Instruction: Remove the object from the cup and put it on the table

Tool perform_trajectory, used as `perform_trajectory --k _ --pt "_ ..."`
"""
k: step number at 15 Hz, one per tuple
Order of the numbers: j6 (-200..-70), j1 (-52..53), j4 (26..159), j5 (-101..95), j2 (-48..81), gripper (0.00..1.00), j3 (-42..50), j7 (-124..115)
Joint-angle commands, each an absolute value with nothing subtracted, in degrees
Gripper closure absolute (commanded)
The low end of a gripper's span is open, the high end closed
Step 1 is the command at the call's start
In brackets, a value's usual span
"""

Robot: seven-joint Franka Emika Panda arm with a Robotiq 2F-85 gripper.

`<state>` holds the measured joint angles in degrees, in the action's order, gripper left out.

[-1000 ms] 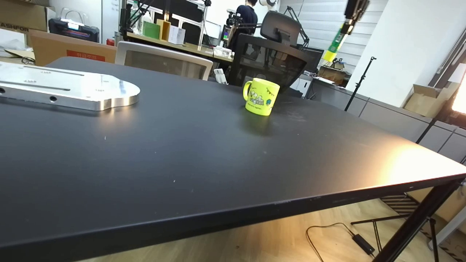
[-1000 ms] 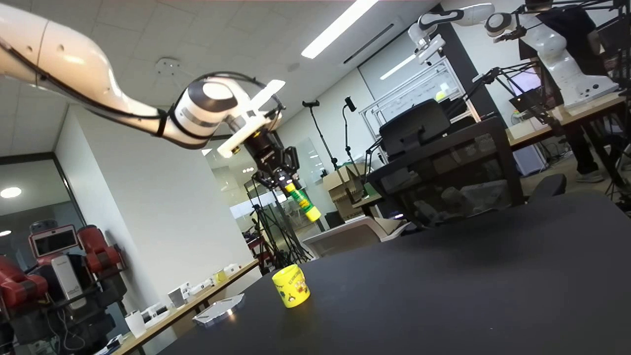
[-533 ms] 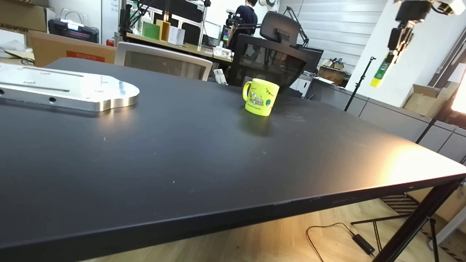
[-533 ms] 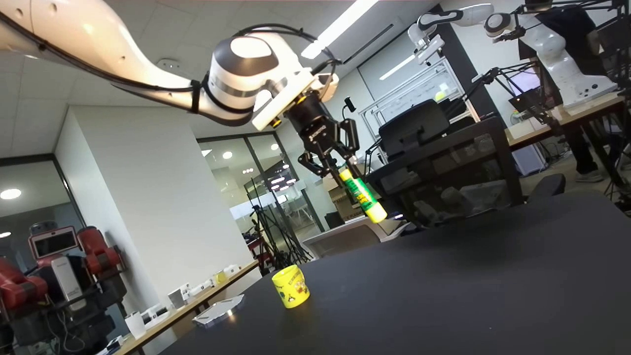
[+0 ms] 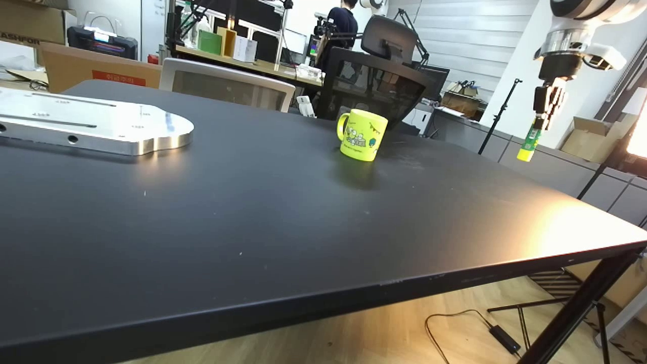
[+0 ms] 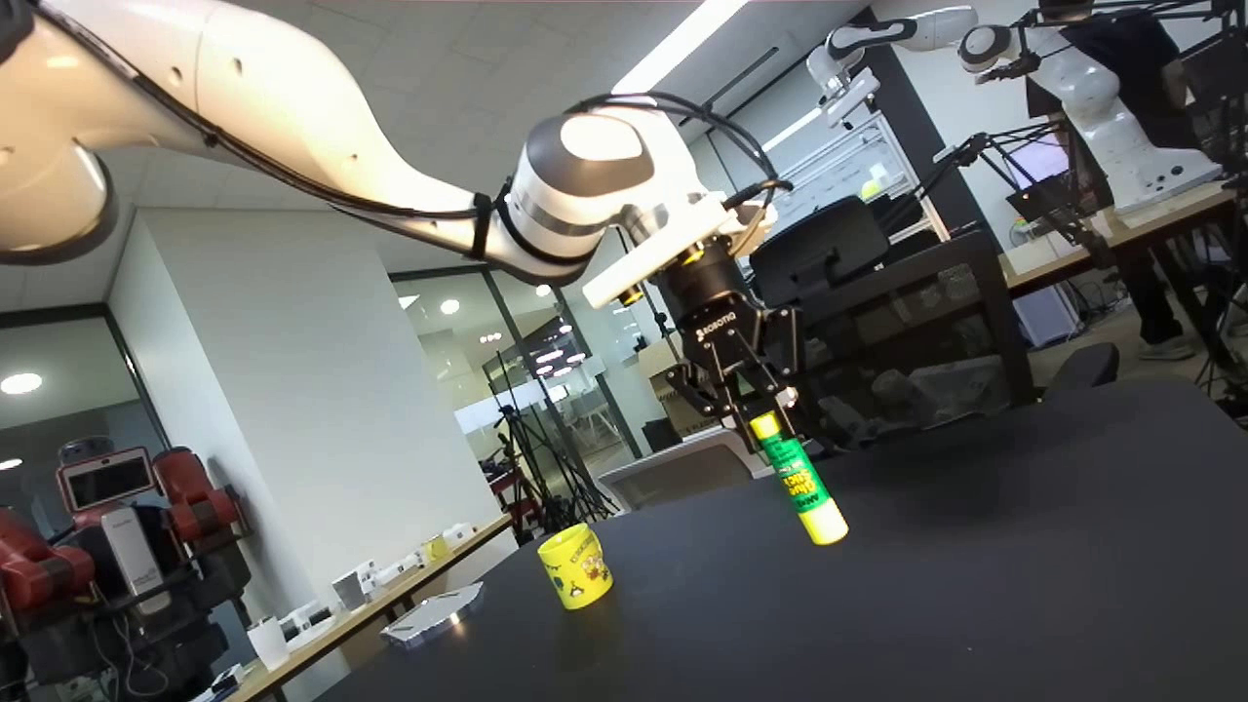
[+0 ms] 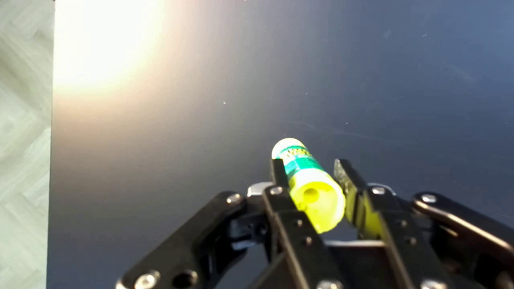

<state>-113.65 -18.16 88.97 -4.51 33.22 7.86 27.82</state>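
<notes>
Because the table (image 5: 252, 212) is the goal, the gripper (image 7: 309, 162) hangs over it while the cup (image 5: 363, 136) stands upright on it. The stick (image 6: 801, 483) slants above the table, not touching it, its upper end pinched between the jaws. Lowering should be slow, the stick laid flat before release, since a round body may roll.

A matte black surface (image 5: 242, 217) spreads over most of an exterior view, a bright glare near its right corner and a dark leg (image 5: 580, 308) at lower right. The lime-green cup (image 5: 361, 135), bearing printed pictures, stands upright on it, just right of centre in the upper half. A silver plate (image 5: 96, 121) lies flat at upper left, well apart from the cup, cut off by the frame's edge.
</notes>
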Motion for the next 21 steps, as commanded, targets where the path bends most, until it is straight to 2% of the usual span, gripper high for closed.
perform_trajectory --k 1,17,18,21 --pt "-109.92 -19.03 81.36 -4.05 39.51 0.91 7.37 26.2" --pt "-110.09 -19.94 69.92 -1.67 50.97 0.91 7.71 15.51" --pt "-109.73 -20.02 69.58 -1.46 50.88 0.47 7.57 15.43" --pt "-109.87 -20.23 70.08 -0.75 48.96 0.28 6.73 16.62"
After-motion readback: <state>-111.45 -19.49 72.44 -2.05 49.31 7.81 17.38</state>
